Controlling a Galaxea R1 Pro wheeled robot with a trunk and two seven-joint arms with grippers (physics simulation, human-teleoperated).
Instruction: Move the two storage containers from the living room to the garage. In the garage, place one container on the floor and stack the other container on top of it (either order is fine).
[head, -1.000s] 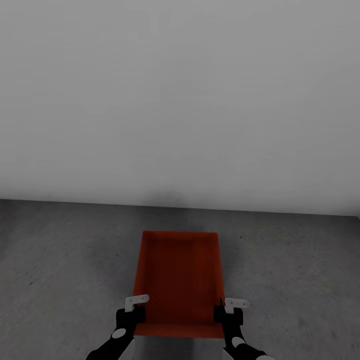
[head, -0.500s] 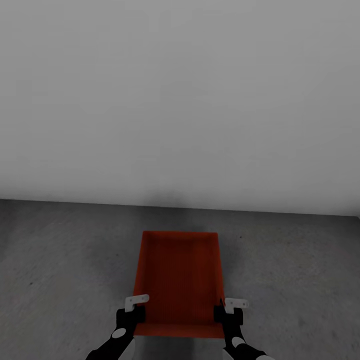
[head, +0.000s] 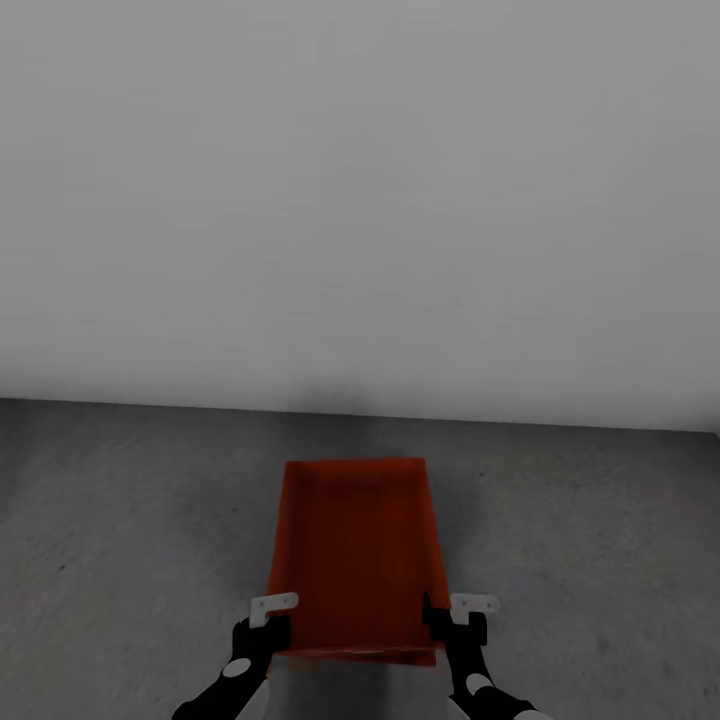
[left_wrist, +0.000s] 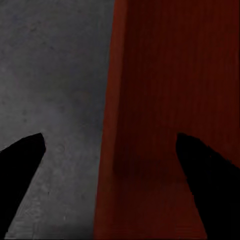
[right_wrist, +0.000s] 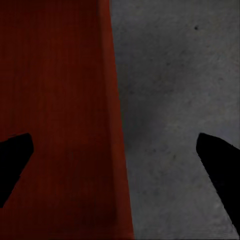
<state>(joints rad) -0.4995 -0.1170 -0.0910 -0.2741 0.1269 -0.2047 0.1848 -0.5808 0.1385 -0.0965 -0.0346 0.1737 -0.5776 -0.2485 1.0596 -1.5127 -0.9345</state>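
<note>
Sat on the floor (head: 120, 520) near the wall (head: 360, 200): container (head: 355, 550). Straddled its side walls, spread wide, gripped nothing: left gripper (left_wrist: 107, 165), right gripper (right_wrist: 115, 165).

The head camera looks down and forward over the floor (head: 120, 520) toward a wall (head: 360, 200). Both wrist cameras hang close, sharing the box (head: 355, 550) walls.

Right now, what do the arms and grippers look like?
Both arms are glossy black with pale grey-white panels. The left gripper and right gripper have black bodies, each topped by a small white bracket with dots like screws. In the wrist views, fingers show as plain black wedges.
</note>
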